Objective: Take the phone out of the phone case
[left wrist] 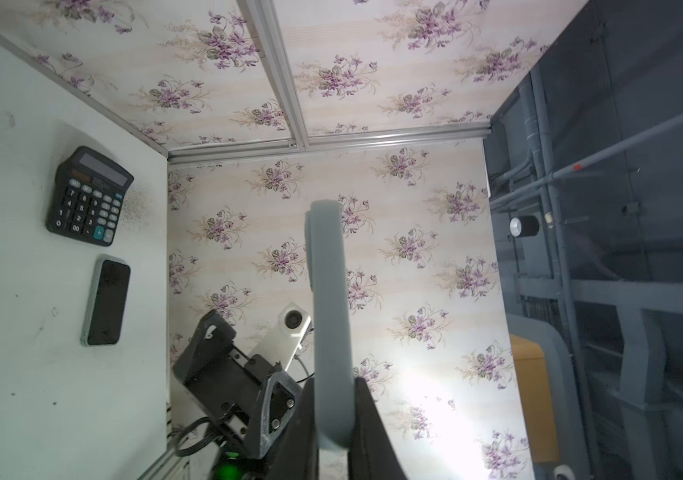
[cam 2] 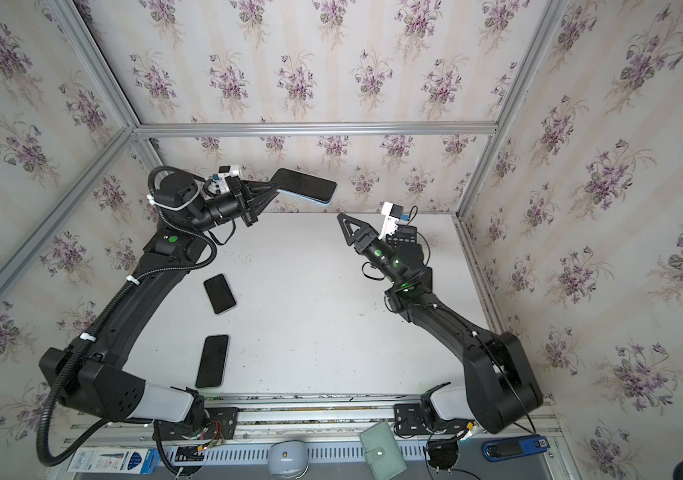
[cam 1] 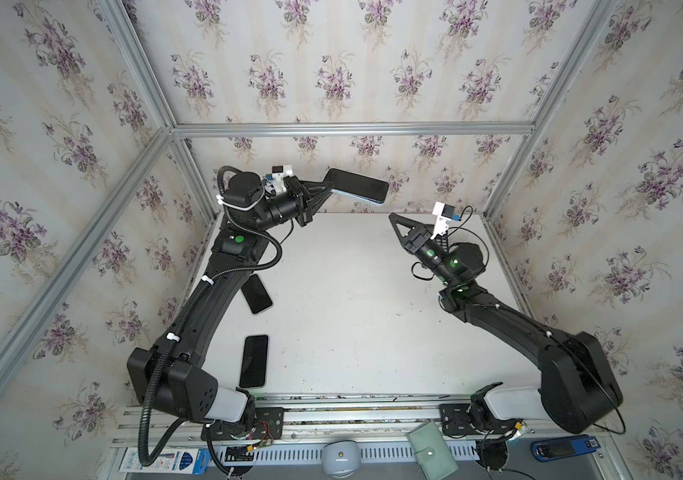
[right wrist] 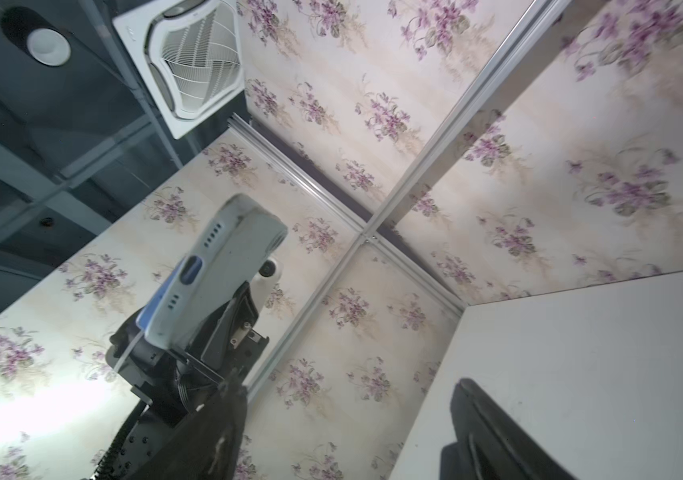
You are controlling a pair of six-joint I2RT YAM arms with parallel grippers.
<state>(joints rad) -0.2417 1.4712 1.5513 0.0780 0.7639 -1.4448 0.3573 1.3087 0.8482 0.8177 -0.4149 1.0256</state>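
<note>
The phone (cam 1: 358, 185) (cam 2: 304, 185), black screen up, sits in a pale blue-grey phone case and is held in the air high above the table. My left gripper (cam 1: 327, 188) (cam 2: 275, 187) is shut on one short end of the phone case (left wrist: 329, 311), whose edge rises from between the jaws (left wrist: 333, 415). In the right wrist view the phone case (right wrist: 223, 266) shows its port end, with a blue edge along one side. My right gripper (cam 1: 393, 218) (cam 2: 341, 218) (right wrist: 344, 386) hangs open and empty, a little right of and below the free end.
Two other phones (cam 1: 257, 294) (cam 1: 254, 360) lie on the white table (cam 1: 352, 311) beside the left arm. A black calculator (left wrist: 89, 195) (cam 2: 404, 237) and another phone (left wrist: 107, 301) lie at the back right, near the right wrist. Metal frame rails border the table.
</note>
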